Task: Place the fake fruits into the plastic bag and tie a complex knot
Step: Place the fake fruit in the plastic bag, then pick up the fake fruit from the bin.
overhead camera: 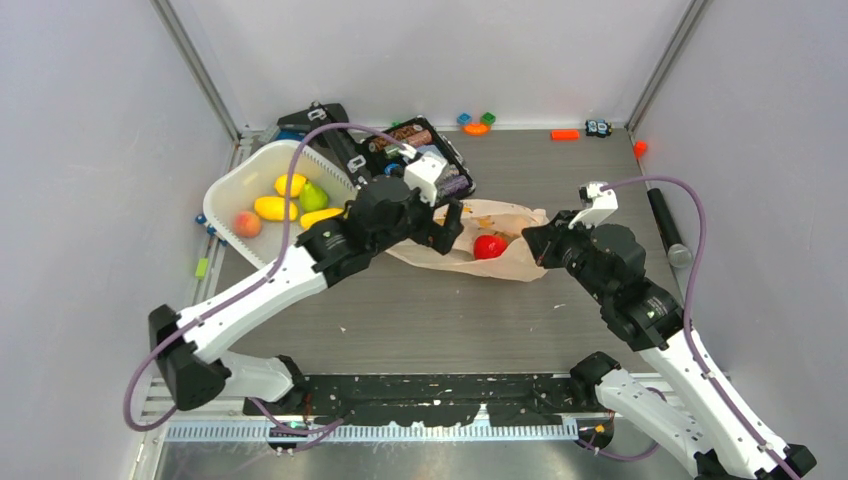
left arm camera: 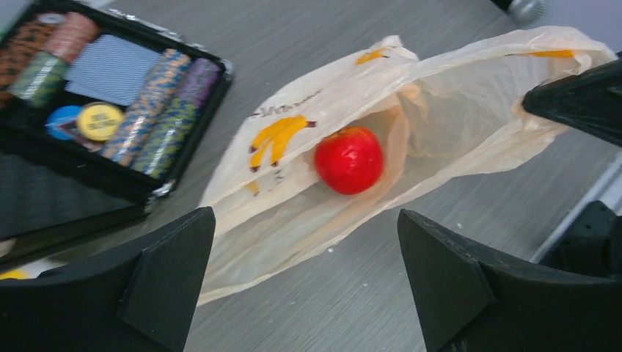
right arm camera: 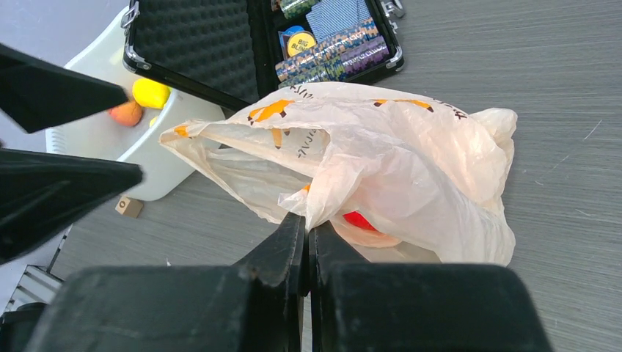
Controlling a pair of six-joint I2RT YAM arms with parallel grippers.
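Observation:
The plastic bag point(overhead camera: 520, 228) lies on the table with its mouth facing up, and a red apple point(overhead camera: 489, 246) sits inside it. My left gripper point(overhead camera: 447, 228) hovers open over the bag's mouth; in its wrist view nothing is between its fingers, and the apple point(left arm camera: 349, 159) lies in the bag point(left arm camera: 469, 110) just beyond them. My right gripper point(overhead camera: 537, 246) is shut on a fold of the bag point(right arm camera: 381, 154) at its rim, holding it up. More fake fruits lie in the white tub point(overhead camera: 232, 178): yellow ones point(overhead camera: 272, 208), a green pear point(overhead camera: 314, 196) and an orange one point(overhead camera: 246, 224).
An open black case of poker chips point(overhead camera: 432, 152) stands just behind the bag. Small toy blocks point(overhead camera: 476, 124) and an orange piece point(overhead camera: 565, 134) lie along the back wall. A black cylinder point(overhead camera: 665, 225) lies at the right, beside my right arm.

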